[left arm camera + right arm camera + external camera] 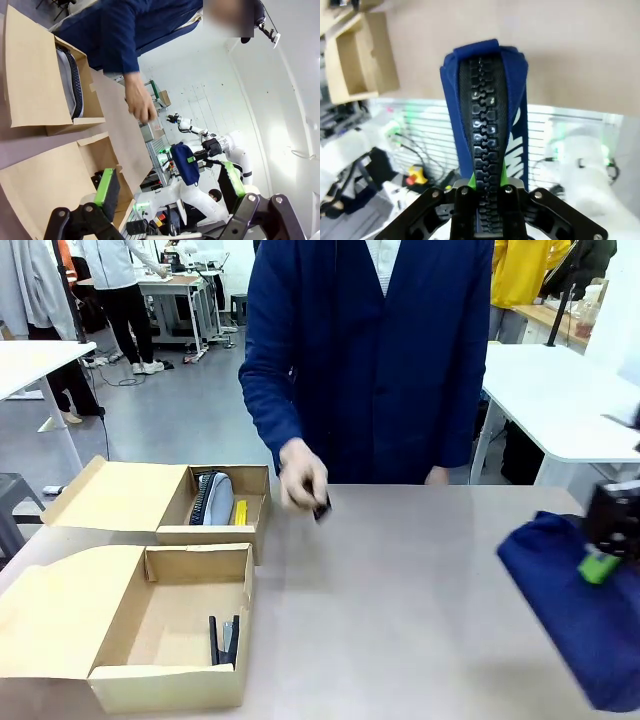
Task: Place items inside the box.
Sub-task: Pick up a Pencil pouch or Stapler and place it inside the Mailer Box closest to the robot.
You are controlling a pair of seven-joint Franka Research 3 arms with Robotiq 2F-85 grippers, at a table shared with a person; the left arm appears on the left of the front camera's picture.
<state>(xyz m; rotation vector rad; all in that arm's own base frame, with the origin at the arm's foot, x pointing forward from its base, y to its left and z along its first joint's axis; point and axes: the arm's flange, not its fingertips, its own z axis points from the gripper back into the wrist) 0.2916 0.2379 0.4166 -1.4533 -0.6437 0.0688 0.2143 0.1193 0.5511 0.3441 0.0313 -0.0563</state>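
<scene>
At the left edge of the table (400, 620) you see two open boxes. At its right edge, the navy pencil pouch (560, 585) is clenched in the right gripper (608, 555). The black stapler (222, 640) lies in the near box (165, 688), and the yellow utility knife (241, 512) in the far box (215, 533). The left gripper (169, 186) stands released and empty.

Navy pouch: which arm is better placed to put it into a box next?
Right: the right fingers are shut on the navy pouch. The left fingers hang open and empty by the near box.
</scene>
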